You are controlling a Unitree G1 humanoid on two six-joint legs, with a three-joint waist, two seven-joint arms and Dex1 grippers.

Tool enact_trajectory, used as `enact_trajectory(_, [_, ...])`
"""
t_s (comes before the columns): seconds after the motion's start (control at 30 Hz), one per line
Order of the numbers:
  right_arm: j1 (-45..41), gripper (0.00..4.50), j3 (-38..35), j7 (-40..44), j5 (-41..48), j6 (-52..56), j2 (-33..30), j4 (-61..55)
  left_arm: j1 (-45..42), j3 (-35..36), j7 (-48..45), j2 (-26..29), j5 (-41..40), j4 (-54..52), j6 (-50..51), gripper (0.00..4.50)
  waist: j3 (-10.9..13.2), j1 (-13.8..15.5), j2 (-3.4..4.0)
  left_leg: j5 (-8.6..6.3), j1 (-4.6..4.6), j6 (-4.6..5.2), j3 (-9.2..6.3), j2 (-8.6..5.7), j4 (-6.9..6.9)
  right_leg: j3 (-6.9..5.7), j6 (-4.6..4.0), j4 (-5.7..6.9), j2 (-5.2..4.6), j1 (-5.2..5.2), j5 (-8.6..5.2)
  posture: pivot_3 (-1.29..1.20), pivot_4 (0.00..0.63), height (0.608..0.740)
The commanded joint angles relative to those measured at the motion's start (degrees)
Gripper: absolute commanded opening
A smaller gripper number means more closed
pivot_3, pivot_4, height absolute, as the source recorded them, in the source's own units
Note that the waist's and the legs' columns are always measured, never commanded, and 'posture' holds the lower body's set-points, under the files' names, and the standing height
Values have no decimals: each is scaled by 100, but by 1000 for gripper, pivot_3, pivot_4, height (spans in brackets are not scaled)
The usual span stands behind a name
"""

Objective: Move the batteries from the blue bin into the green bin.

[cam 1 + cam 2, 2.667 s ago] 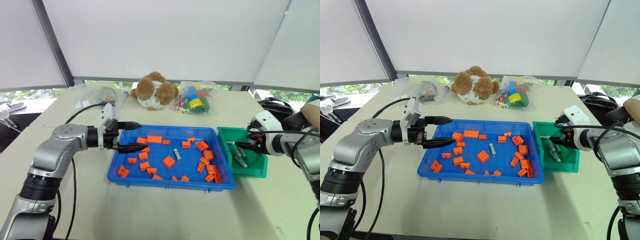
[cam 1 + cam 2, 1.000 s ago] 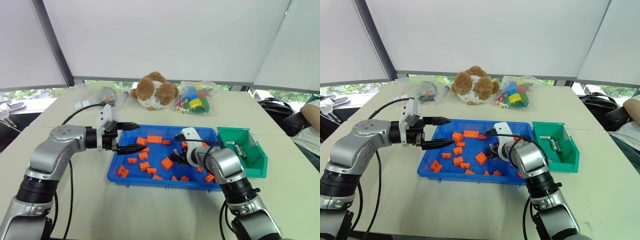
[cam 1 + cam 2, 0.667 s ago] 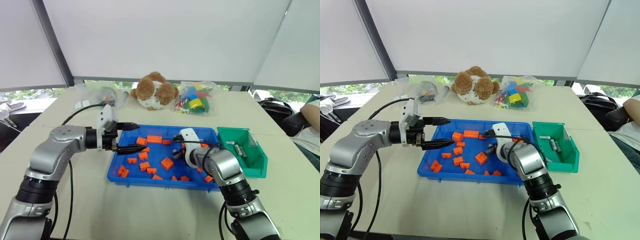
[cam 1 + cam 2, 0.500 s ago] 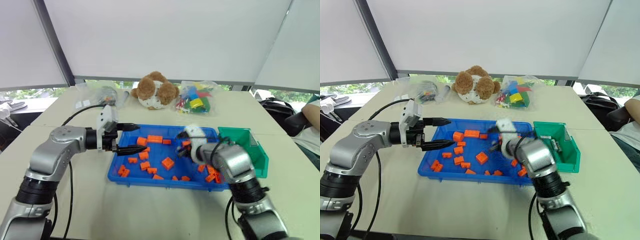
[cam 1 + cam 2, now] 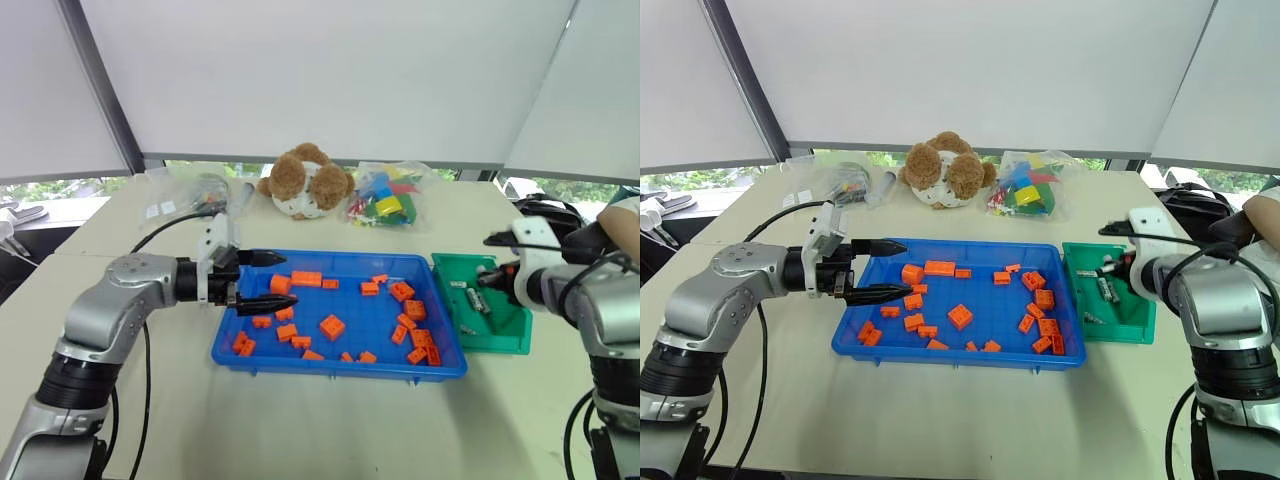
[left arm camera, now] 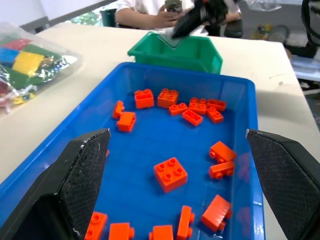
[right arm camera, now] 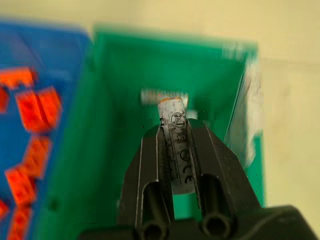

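The blue bin (image 5: 340, 345) sits mid-table and holds several orange bricks (image 5: 334, 325). To its right stands the green bin (image 5: 500, 340), with four batteries (image 5: 477, 299) lying inside. My right gripper (image 7: 177, 127) hangs over the green bin, shut on one battery (image 7: 175, 114) that stands between its fingers. From the head it shows as the right gripper (image 5: 486, 282) just above the bin's rear part. My left gripper (image 5: 288, 278) is open and empty, held level over the blue bin's left end.
A brown plush toy (image 5: 305, 180) and a bag of coloured blocks (image 5: 388, 196) lie behind the blue bin, with more plastic bags (image 5: 190, 190) at the back left. A person (image 5: 622, 208) sits at the table's right edge. A black cable (image 5: 170, 225) runs to my left arm.
My right gripper shut on a battery in the middle of the blue bin, then swung right and up to above the green bin. The left arm stayed put.
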Motion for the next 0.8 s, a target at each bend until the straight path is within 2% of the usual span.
enact_trajectory(0.03, [69,1512,-208,112,138,-254,-35,-80,-144,119,-21,26,-107,-52,35,4500,0,14,0,0,0,0,0,0,1,0,0,0,0,1,0,0,150,710])
enact_trajectory(0.2, [75,4137,-168,213,176,-393,-258,-127,-104,188,-14,89,-194,-121,159,4500,0,36,0,0,0,0,0,0,2,0,0,0,-1,1,0,0,150,710])
enact_trajectory(0.23, [63,4439,-58,330,165,-484,-457,-258,-91,214,-8,114,-227,-138,199,4500,0,40,0,0,-1,0,0,0,3,0,0,-1,-2,2,0,0,150,710])
enact_trajectory(0.33, [-15,4439,43,790,376,-707,-861,-720,-82,269,5,171,-285,-140,266,4500,3,37,5,0,-2,0,1,-1,4,0,0,-1,-4,1,0,0,150,710])
enact_trajectory(0.53, [86,4439,-364,2346,1647,-1195,-1392,-1861,-4,347,-96,362,-268,-76,243,4500,3,20,5,-5,1,9,-7,0,-2,-2,0,-1,2,2,0,0,150,710])
enact_trajectory(0.8, [325,4439,-387,2462,2116,-1204,-1586,-2424,43,333,-31,396,-296,-119,246,4500,3,52,4,-13,1,22,-7,0,9,-3,0,-3,-4,9,0,0,150,710])
